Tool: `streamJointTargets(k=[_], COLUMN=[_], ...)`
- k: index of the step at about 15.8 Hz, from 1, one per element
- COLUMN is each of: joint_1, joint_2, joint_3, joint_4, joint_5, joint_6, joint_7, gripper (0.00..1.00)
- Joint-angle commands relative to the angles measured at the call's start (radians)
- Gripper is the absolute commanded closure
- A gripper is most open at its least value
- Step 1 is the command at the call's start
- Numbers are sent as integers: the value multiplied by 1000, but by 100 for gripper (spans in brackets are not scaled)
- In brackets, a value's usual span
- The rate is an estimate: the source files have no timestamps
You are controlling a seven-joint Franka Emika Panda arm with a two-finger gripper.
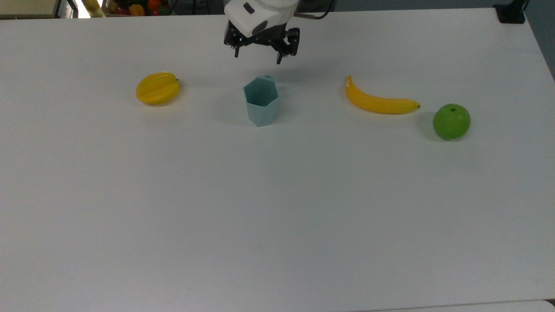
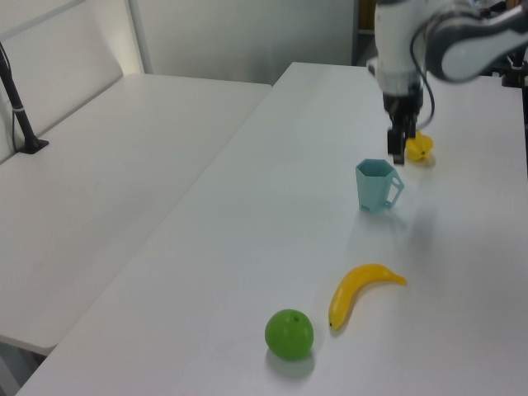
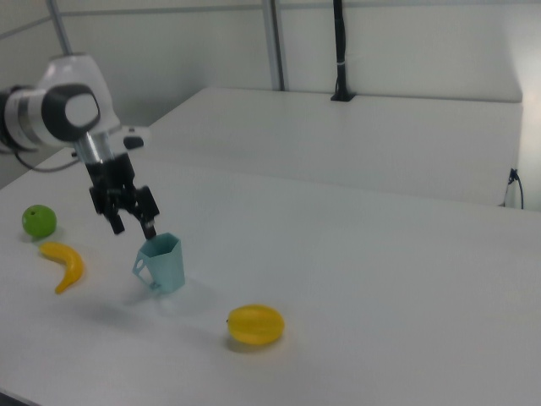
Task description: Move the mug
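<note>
White table (image 1: pixel 277 208): the mug (image 1: pixel 261 102) stands upright near its far edge; above, the gripper (image 1: pixel 257 55) hangs spread, empty, its arm cut off.

White arm (image 3: pixel 63 106); black end effector (image 1: pixel 258 54)

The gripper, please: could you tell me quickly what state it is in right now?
Gripper: open, holding nothing, raised clear of the mug.
</note>
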Motion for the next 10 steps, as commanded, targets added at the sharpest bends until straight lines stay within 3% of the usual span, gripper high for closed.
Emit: streamJointTargets(k=[1, 5, 10], joint_1=[-44, -82, -87], joint_2=[-6, -15, -15], joint_3=[-16, -22, -42], joint_4=[205, 309, 341], joint_5=[90, 112, 110], joint_6=[-164, -253, -264], joint_7=[-25, -82, -81], gripper=[0, 0, 0])
